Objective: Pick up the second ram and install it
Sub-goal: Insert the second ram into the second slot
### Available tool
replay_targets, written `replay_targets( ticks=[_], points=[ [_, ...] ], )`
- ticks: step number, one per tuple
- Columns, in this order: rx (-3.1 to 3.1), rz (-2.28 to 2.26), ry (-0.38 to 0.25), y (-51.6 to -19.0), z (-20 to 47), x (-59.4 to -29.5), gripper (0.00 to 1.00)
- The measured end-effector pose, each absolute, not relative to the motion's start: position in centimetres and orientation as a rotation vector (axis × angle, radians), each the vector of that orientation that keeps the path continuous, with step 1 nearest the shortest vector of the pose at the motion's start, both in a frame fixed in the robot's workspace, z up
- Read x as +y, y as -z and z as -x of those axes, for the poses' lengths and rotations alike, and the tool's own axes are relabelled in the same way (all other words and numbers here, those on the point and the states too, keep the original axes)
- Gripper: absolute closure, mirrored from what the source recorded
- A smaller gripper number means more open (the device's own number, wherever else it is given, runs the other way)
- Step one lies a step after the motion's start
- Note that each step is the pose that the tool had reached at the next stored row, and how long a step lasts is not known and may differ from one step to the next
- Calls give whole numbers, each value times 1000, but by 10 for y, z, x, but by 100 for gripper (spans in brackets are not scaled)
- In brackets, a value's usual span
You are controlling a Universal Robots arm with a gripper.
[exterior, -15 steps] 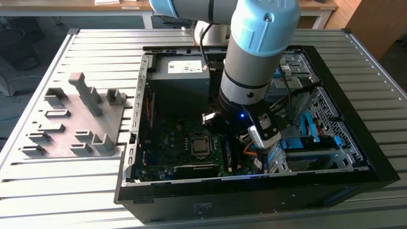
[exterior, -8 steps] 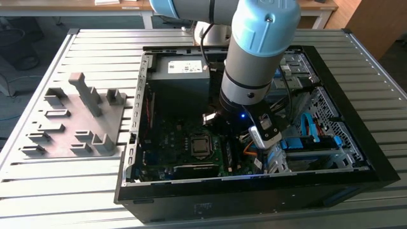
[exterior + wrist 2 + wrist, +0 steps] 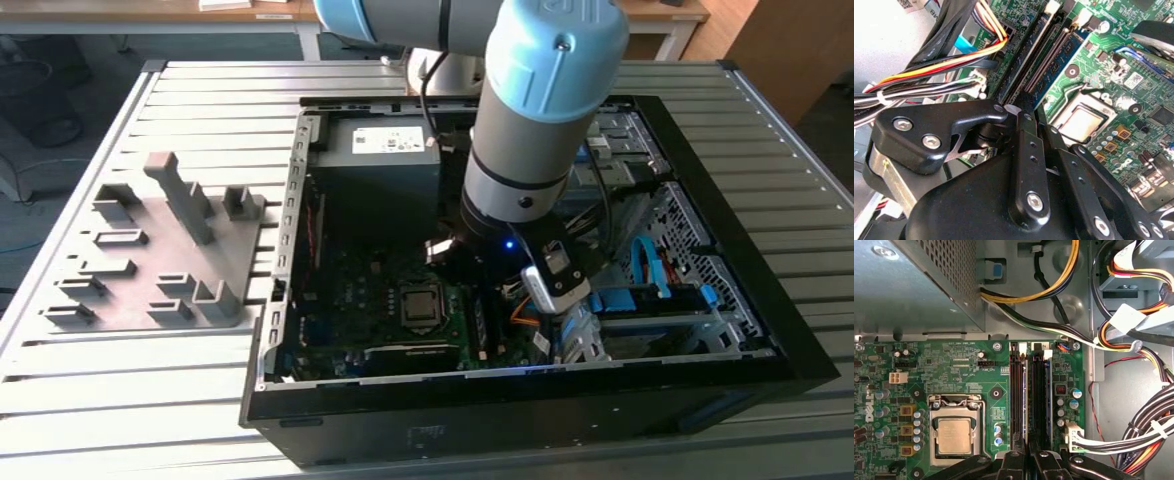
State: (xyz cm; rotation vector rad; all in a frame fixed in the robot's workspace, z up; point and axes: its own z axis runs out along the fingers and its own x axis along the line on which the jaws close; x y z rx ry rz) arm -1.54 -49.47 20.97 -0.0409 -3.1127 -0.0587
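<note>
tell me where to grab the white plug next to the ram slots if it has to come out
Grip the white plastic housing, not its wires. Come straight down toward the motherboard and squeeze across the housing's bare sides. The block stands up off the board, the wires bend away on one side and capacitors stand close by, so a sideways approach looks blocked.

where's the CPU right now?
Seated on the motherboard: in the exterior view the processor sits just to the exterior view's left of the gripper, beside the black memory slots.
</note>
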Motion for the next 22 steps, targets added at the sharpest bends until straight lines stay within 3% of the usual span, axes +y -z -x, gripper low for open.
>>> replay_targets(
  ticks=[22],
  points=[
    [-3115,41,42,-215,17,-495,86]
  ],
)
